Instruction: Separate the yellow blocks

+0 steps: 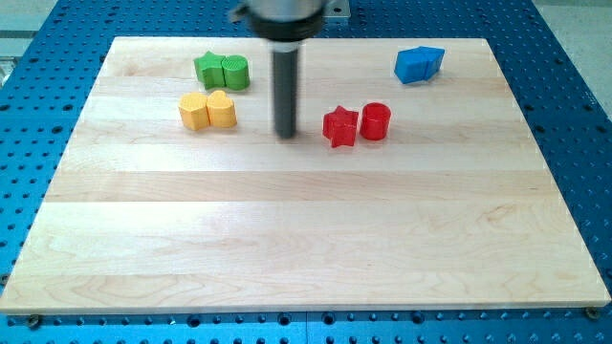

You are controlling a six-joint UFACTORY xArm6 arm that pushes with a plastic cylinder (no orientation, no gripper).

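Note:
Two yellow blocks sit touching at the view's upper left: a yellow hexagon-like block [193, 111] on the left and a yellow heart-shaped block [222, 110] on the right. My tip [285, 135] rests on the wooden board [306, 229], to the right of the yellow pair with a clear gap, and to the left of the red star [339, 126]. It touches no block.
A green star [208, 69] and a green rounded block [235, 72] touch each other just above the yellow pair. A red cylinder [376, 121] sits beside the red star. Two blue blocks [420, 64] lie together at the upper right.

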